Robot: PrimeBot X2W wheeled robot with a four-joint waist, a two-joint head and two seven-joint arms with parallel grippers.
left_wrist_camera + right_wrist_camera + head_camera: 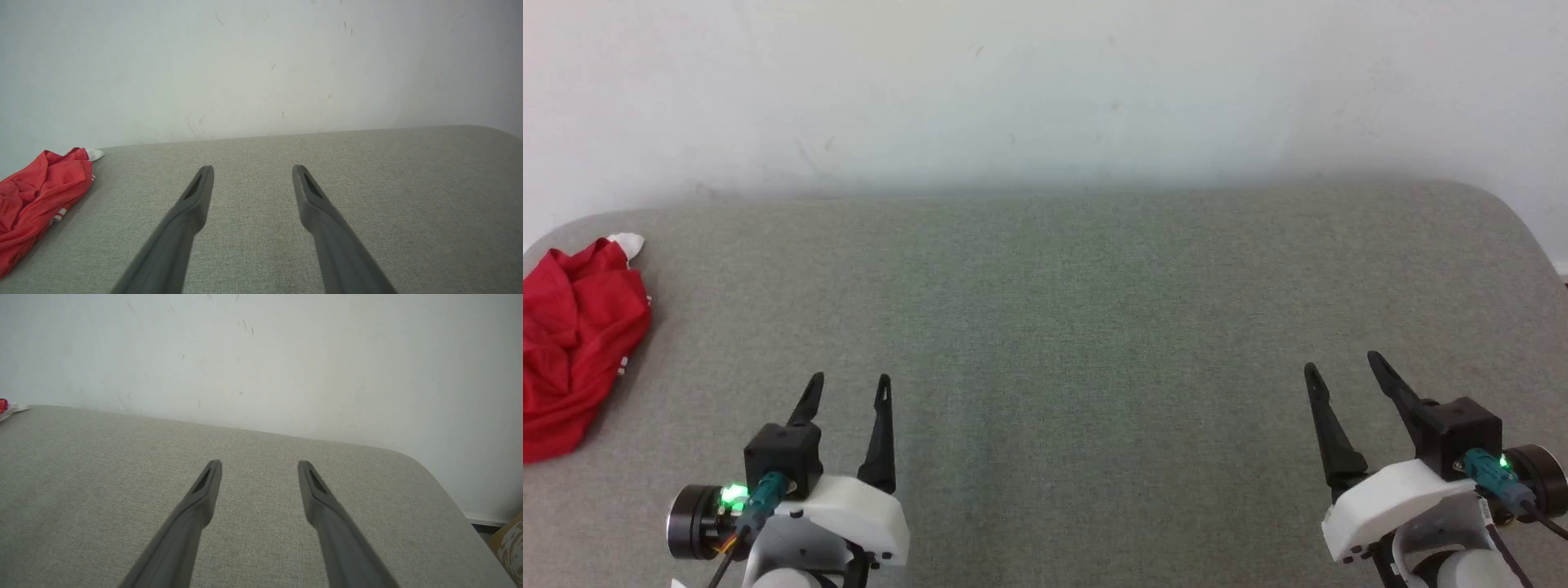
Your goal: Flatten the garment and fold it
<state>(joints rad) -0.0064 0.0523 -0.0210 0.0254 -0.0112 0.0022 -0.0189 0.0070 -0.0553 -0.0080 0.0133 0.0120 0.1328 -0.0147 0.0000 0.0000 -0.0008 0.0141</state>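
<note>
The garment (pixel 572 335) is a crumpled red heap with a bit of white trim, lying at the far left edge of the grey table (pixel 1062 327). In the left wrist view the garment (pixel 36 200) lies bunched at the left, with striped trim peeking out. A sliver of the garment (pixel 6 408) shows at the left edge of the right wrist view. My left gripper (pixel 849 380) hovers open near the front left, well right of the heap, holding nothing. My right gripper (pixel 1342 359) stands open at the front right, far from it. The left gripper (pixel 252 168) and the right gripper (pixel 260 463) show spread fingers over bare cloth.
A pale scuffed wall (pixel 1045 90) rises right behind the table. The table's rounded right corner (pixel 425 469) drops off to a floor with a brown patterned object (pixel 508 543) beside it.
</note>
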